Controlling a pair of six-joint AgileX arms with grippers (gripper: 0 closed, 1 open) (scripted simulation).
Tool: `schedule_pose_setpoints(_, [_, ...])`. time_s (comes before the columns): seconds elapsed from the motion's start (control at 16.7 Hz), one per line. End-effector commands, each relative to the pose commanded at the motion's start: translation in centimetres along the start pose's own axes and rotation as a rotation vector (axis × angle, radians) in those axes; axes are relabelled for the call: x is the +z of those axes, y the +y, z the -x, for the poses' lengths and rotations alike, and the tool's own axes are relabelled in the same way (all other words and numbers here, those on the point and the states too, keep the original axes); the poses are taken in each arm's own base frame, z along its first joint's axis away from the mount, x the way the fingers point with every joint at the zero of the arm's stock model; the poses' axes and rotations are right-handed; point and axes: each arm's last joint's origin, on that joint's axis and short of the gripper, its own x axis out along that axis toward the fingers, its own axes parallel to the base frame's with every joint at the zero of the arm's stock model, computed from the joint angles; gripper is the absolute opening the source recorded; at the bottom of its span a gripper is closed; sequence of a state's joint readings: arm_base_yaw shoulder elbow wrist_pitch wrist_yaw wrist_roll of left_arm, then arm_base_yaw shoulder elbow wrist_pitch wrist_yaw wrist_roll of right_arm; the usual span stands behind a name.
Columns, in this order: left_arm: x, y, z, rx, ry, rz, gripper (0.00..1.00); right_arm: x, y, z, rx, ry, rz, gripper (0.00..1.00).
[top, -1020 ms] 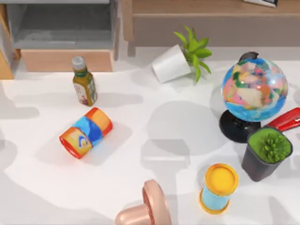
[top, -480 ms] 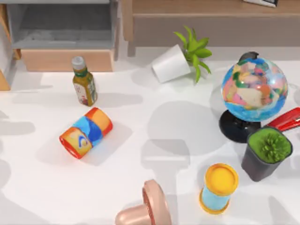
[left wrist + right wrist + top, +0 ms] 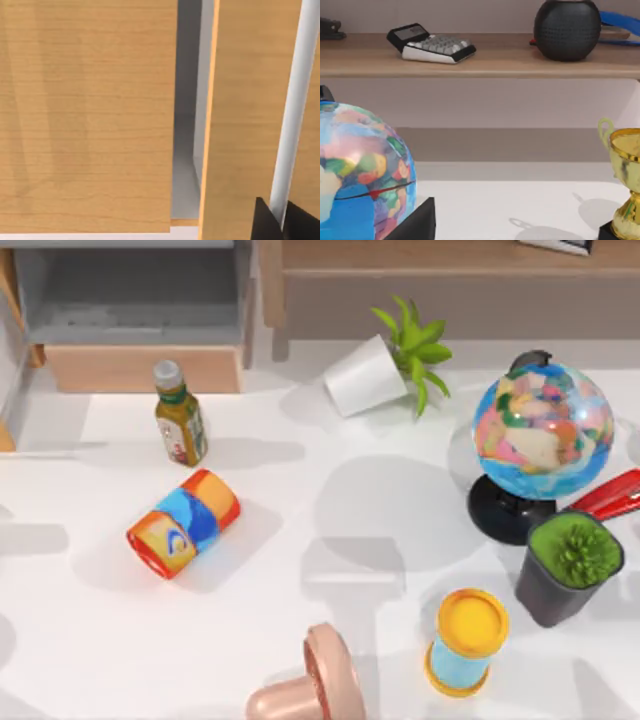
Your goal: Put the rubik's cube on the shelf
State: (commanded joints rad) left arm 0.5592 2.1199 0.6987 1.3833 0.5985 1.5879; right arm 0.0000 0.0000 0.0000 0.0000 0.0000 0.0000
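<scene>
Logged shadows shrinking off the surface's left edge since a second ago, suggesting the left hand (image 3: 280,225) travelling by light-wood cabinet panels (image 3: 90,115); cannot tell grip of left hand or right hand, nor where the small tiled rubik's cube sits relative to the long light-wood shelf (image 3: 420,255).

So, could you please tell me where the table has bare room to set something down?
Free: the middle, between the lying can, the tipped white plant pot and the globe; also the near-left corner. Crowded: the right side, around the globe, dark plant pot and yellow-topped can.
</scene>
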Motion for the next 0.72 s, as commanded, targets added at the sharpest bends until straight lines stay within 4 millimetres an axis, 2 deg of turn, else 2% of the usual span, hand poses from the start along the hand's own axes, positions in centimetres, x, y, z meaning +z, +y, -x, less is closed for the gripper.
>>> schedule_pose_setpoints(0.12, [-0.3,-0.1,1.2,-0.001,0.009,0.001,0.0,0.0,0.0,0.0,0.0,0.0,0.0,1.0])
schedule_pose_setpoints(0.42, [0.0,-0.2,5.6,-0.004,0.0,0.003,0.0,0.0,0.0,0.0,0.0,0.0,0.0,1.0])
schedule_pose_setpoints(0.72, [0.0,-0.2,6.2,0.0,-0.002,0.0,0.0,0.0,0.0,0.0,0.0,0.0,0.0,1.0])
